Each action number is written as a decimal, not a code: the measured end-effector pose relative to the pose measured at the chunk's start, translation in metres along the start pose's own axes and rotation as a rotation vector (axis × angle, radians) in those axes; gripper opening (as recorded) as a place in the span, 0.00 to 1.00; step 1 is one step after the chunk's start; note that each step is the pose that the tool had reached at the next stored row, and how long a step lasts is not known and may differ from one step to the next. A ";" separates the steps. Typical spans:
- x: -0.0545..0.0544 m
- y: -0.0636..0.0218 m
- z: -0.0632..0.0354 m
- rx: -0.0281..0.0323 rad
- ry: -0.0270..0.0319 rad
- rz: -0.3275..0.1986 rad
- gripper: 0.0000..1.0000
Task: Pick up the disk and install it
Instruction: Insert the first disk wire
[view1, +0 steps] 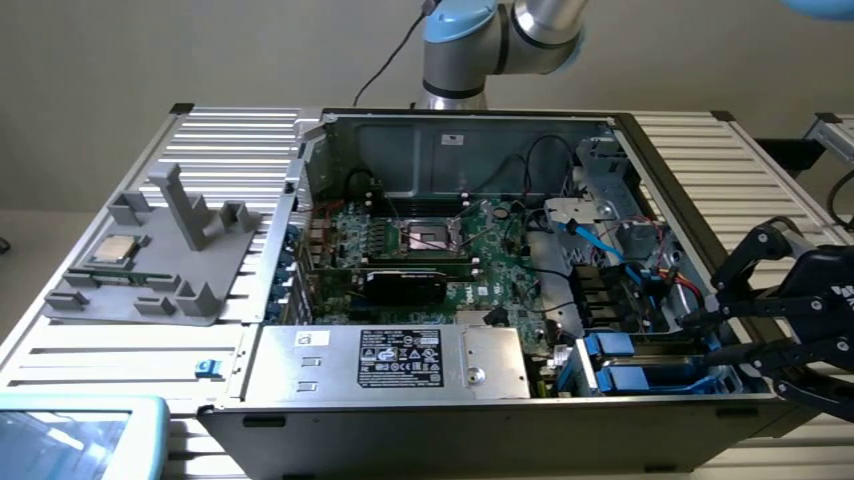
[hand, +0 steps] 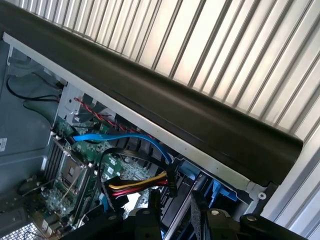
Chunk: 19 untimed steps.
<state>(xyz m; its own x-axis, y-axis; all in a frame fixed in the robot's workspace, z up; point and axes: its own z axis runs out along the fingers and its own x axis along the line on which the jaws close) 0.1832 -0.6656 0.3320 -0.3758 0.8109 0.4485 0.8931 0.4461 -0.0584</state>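
Note:
The open computer case (view1: 454, 135) lies on the slatted table. In its drive bay, at the corner toward the exterior view's right, sit blue plastic carrier frames (view1: 617, 345). The nearest one (view1: 657, 379) looks like the disk in its blue frame, lying flat and reaching toward the case's side wall. My black gripper (view1: 714, 335) reaches over that wall, pointing into the bay and close to the blue frame. In the wrist view the gripper (hand: 175, 217) is over the bay, with blue plastic (hand: 215, 191) and a silver strip just ahead. Whether it holds the disk I cannot tell.
A grey power-supply box (view1: 400, 360) fills the case's near side, with the motherboard (view1: 427, 245) behind it. Blue, red and yellow cables (hand: 140, 186) run beside the bay. A grey fixture holding a processor chip (view1: 114, 250) stands at the exterior view's left. The case's black rim (hand: 200, 120) is close by.

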 end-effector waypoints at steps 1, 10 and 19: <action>0.000 0.0000 0.0000 0.0000 0.0000 0.000 0.38; 0.001 0.0018 0.0014 0.0012 0.0116 -0.016 0.38; 0.000 0.0035 0.0010 0.0133 0.0167 -0.047 0.38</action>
<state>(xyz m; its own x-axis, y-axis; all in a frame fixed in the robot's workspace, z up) 0.1860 -0.6635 0.3309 -0.4133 0.7824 0.4659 0.8709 0.4890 -0.0485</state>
